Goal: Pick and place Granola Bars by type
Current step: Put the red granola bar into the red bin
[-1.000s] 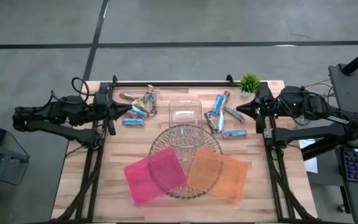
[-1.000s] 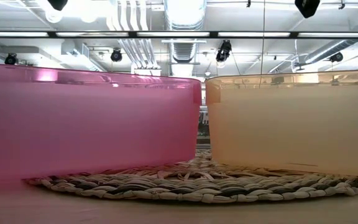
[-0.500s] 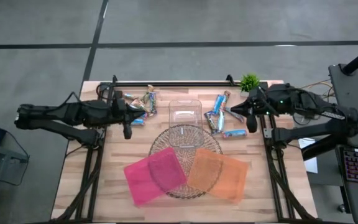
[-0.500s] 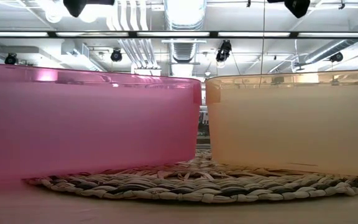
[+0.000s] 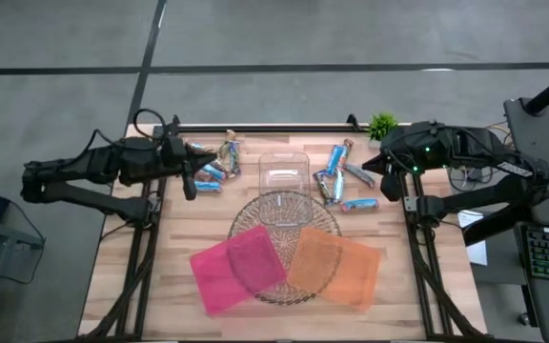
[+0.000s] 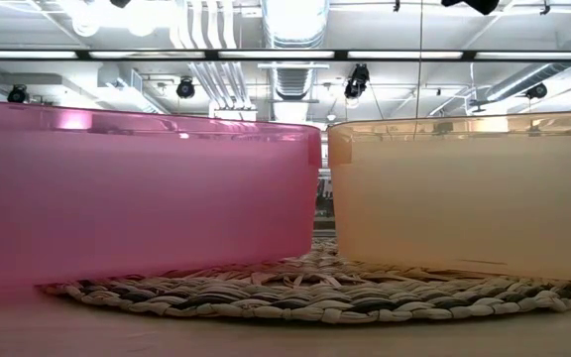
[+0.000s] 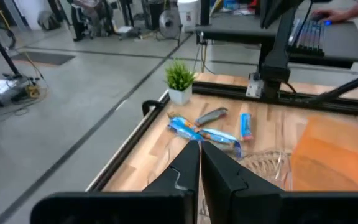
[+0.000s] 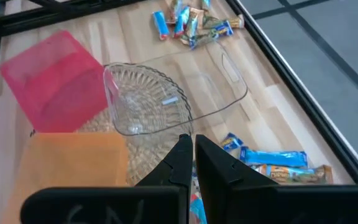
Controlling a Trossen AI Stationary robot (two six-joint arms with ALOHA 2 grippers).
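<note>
The Granola Bars lie on the wooden table in two loose heaps: one at the far left [image 5: 213, 162] [image 8: 188, 22], one at the far right [image 5: 341, 176] [image 7: 213, 127]. Most wrappers are light blue, a few tan or silvery. My left gripper [image 5: 190, 186] [image 7: 199, 155] hangs shut above the table, just left of the left heap, and holds nothing. My right gripper [image 5: 389, 186] [image 8: 193, 146] hangs shut above the table, just right of the right heap, tipped downward, and holds nothing.
A clear plastic box [image 5: 284, 173] [image 8: 173, 99] stands between the heaps at the far middle. A round woven mat [image 5: 284, 224] [image 6: 315, 293] lies in the middle, with a pink tray [image 5: 236, 269] and an orange tray [image 5: 334, 269] resting on its near part. A small green plant [image 5: 382, 126] stands at the far edge.
Both arms have stayed up beside the heaps. My right gripper has tipped from pointing level toward the table's middle to slanting downward. My left gripper has rolled a little. Both stay shut, and the bars have not moved.
</note>
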